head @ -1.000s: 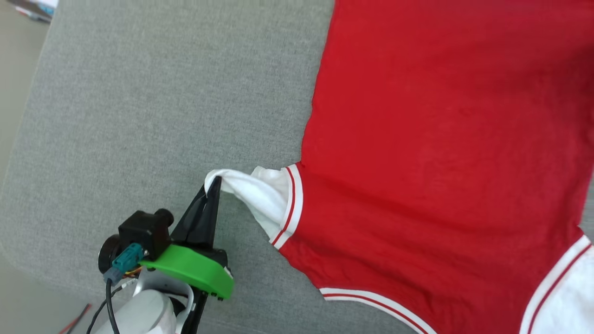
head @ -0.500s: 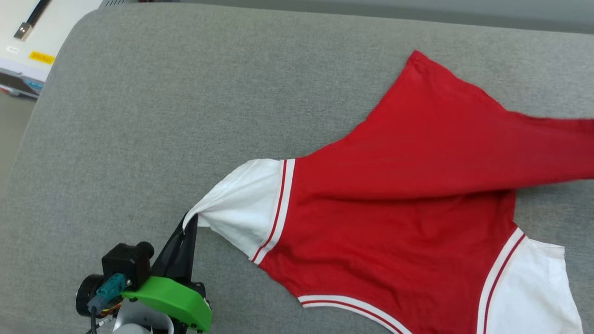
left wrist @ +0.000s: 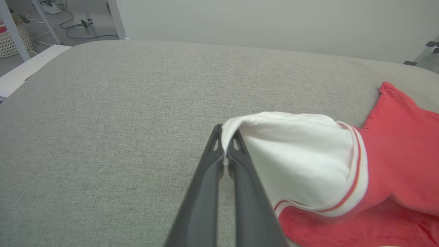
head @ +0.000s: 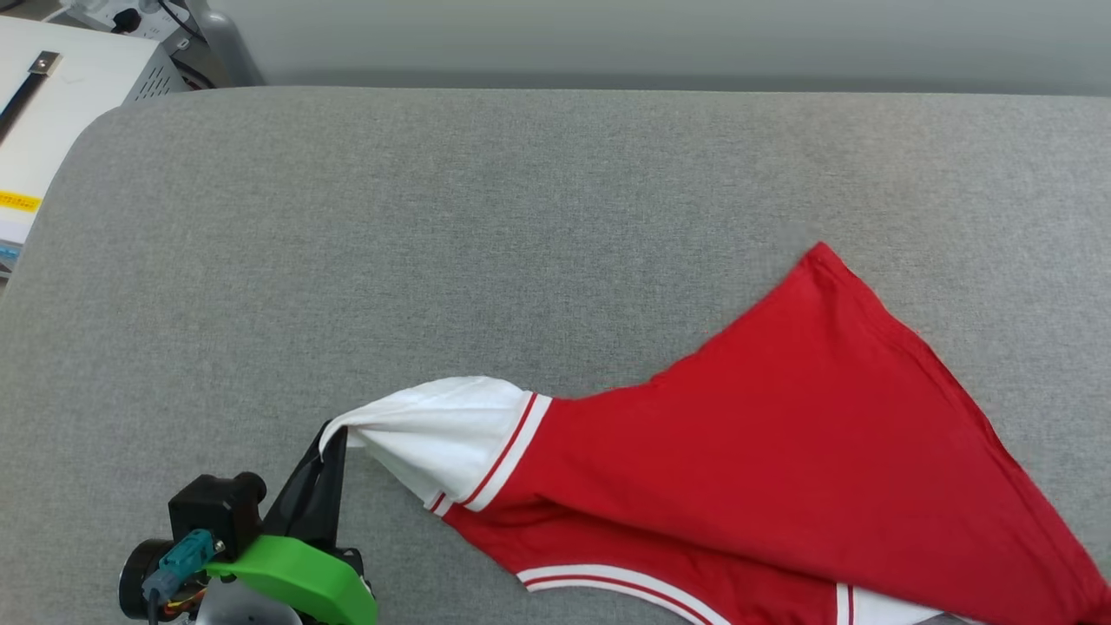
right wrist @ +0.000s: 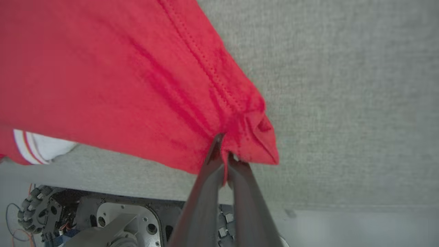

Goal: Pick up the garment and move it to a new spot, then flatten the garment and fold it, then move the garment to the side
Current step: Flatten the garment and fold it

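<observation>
The garment is a red T-shirt with white sleeves and red-white trim, lying partly folded over on the grey cushion at the right and front. My left gripper at the lower left is shut on the edge of the white sleeve. The left wrist view shows the same sleeve pinched between my left gripper tips. In the right wrist view my right gripper is shut on a bunched red corner of the garment, held down on the cushion near its front edge.
A white cabinet with cables stands beyond the cushion's far left corner. A pale wall runs behind the cushion. The robot's wheeled base shows below the cushion's front edge in the right wrist view.
The head camera has tilted up, bringing the cushion's back edge into view. The right side of the garment has come over toward the front, folding the red body on itself. My left gripper keeps the sleeve.
</observation>
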Controlling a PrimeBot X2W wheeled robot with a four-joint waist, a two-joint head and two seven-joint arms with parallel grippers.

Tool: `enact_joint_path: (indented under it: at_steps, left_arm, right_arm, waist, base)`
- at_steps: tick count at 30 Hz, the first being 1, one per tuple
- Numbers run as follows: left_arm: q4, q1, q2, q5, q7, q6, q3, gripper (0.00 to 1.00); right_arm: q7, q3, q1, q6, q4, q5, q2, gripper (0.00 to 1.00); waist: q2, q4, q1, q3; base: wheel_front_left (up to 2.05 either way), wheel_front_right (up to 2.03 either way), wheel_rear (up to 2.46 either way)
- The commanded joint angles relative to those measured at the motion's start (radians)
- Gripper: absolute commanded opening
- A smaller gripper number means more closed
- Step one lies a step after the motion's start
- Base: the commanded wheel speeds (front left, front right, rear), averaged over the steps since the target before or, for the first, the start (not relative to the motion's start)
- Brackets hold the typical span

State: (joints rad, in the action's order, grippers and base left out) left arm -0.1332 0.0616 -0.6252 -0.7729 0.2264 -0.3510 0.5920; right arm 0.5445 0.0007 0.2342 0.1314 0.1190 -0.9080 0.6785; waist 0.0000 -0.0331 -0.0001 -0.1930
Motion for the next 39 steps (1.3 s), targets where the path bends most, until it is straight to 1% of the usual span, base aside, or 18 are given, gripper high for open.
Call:
enact_joint_path:
  at_steps: [1,4,6,7,8,14,18,21,22,23,24,27,29,31,32,35,39]
  left_arm:
    - [0.000,-0.005,-0.005,0.003,-0.002,-0.005,-0.004,0.00]
    - [0.006,-0.005,-0.003,0.002,0.000,-0.006,-0.005,0.00]
    - [0.008,-0.010,-0.004,0.001,0.002,-0.009,-0.008,0.00]
    - [0.009,-0.013,-0.004,0.000,0.003,-0.010,-0.009,0.00]
    - [0.008,-0.016,-0.005,0.000,0.004,-0.011,-0.011,0.00]
    - [-0.001,-0.018,-0.010,0.002,0.005,-0.016,-0.013,0.00]
    - [-0.012,-0.002,-0.008,0.011,0.004,-0.016,-0.008,0.00]
    - [-0.018,0.020,-0.004,0.022,0.000,-0.013,-0.001,0.00]
    - [-0.021,0.045,0.004,0.033,-0.004,-0.008,0.008,0.00]
    - [-0.022,0.055,0.007,0.038,-0.005,-0.006,0.012,0.00]
    - [-0.025,0.082,0.017,0.052,-0.006,0.000,0.022,0.00]
    - [-0.027,0.112,0.029,0.065,-0.007,0.008,0.033,0.00]
    - [-0.028,0.130,0.037,0.073,-0.008,0.013,0.039,0.00]
    - [-0.028,0.146,0.044,0.079,-0.007,0.018,0.044,0.00]
    - [-0.025,0.167,0.054,0.087,-0.004,0.024,0.049,0.00]
    - [-0.019,0.185,0.067,0.093,-0.002,0.031,0.056,0.00]
    - [-0.007,0.201,0.080,0.096,0.002,0.040,0.061,0.00]
  right_arm:
    - [0.004,0.003,0.018,-0.001,0.012,0.016,-0.020,0.00]
    - [0.015,0.019,0.033,-0.001,0.035,0.027,-0.078,0.00]
    - [0.002,0.020,0.018,-0.001,0.030,0.048,-0.091,0.00]
    - [-0.014,0.011,0.003,-0.001,0.022,0.061,-0.094,0.32]
    - [-0.025,0.005,-0.009,-0.001,0.011,0.073,-0.092,1.00]
    - [-0.066,-0.056,-0.087,-0.001,-0.133,0.136,-0.039,1.00]
    - [-0.066,-0.087,-0.191,-0.001,-0.254,0.162,-0.003,1.00]
    - [-0.030,-0.060,-0.301,-0.001,-0.311,0.172,0.014,1.00]
    - [0.029,0.013,-0.417,-0.001,-0.321,0.191,0.041,1.00]
    - [0.057,0.047,-0.464,-0.001,-0.313,0.197,0.047,1.00]
    - [0.153,0.144,-0.581,-0.001,-0.254,0.200,0.051,1.00]
    - [0.253,0.250,-0.705,-0.001,-0.167,0.209,0.058,1.00]
    - [0.297,0.321,-0.781,-0.001,-0.114,0.218,0.058,1.00]
    - [0.326,0.385,-0.850,-0.001,-0.063,0.225,0.053,1.00]
    - [0.344,0.455,-0.936,-0.001,0.021,0.239,0.033,1.00]
    - [0.340,0.512,-1.007,-0.001,0.118,0.252,0.006,1.00]
    - [0.317,0.587,-1.052,-0.001,0.229,0.249,-0.025,1.00]
  waist:
    - [0.0000,-0.002,0.0001,-0.003]
    - [0.0000,0.000,0.0001,-0.009]
    - [0.0000,0.006,0.0001,-0.010]
    - [0.0000,0.010,0.0001,-0.010]
    - [0.0000,0.012,0.0001,-0.009]
    - [0.0000,0.015,0.0001,-0.008]
    - [0.0000,0.004,0.0001,-0.024]
    - [0.0000,-0.013,0.0001,-0.045]
    - [0.0000,-0.031,0.0001,-0.067]
    - [0.0000,-0.040,0.0001,-0.076]
    - [0.0000,-0.063,0.0001,-0.100]
    - [0.0000,-0.087,0.0001,-0.124]
    - [0.0000,-0.101,0.0001,-0.141]
    - [0.0000,-0.114,0.0001,-0.156]
    - [0.0000,-0.128,0.0001,-0.181]
    - [0.0000,-0.141,0.0001,-0.207]
    - [0.0000,-0.150,0.0001,-0.231]
  base:
    - [0.00,0.00,0.00]
    - [0.00,0.00,0.00]
    - [0.00,0.00,0.00]
    - [0.00,0.00,0.00]
    - [0.00,0.00,0.00]
    - [0.00,0.00,0.00]
    - [0.00,0.00,0.00]
    - [0.00,0.00,0.00]
    - [0.00,0.00,0.00]
    - [0.00,0.00,0.00]
    - [0.00,0.00,0.00]
    - [0.00,0.00,0.00]
    - [0.00,0.00,0.00]
    - [0.00,0.00,0.00]
    - [0.00,0.00,0.00]
    - [0.00,0.00,0.00]
    - [0.00,0.00,0.00]
